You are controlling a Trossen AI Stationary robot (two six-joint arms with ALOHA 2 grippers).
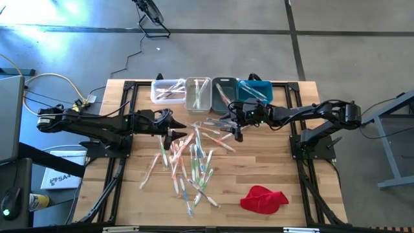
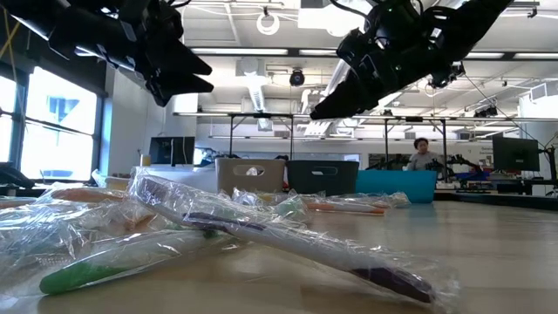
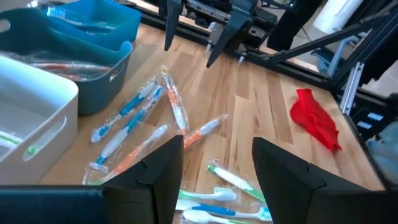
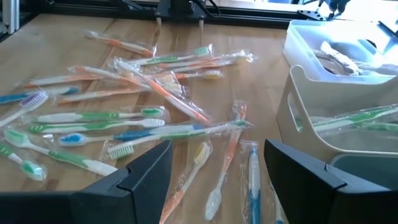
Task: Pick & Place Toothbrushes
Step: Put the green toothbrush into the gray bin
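Observation:
Many wrapped toothbrushes with orange, green, blue and white handles lie flat, scattered over the middle of the wooden table. My left gripper hangs open above the pile's far left part, and its wrist view shows nothing between the fingers. My right gripper hangs open above the pile's far right part, also with nothing between its fingers. In the low view both grippers, left and right, stand well clear of the toothbrushes on the table.
A row of bins stands along the far edge: white, beige, grey and blue, each holding some toothbrushes. A red cloth lies near the front right corner. Black frame rails run along both table sides.

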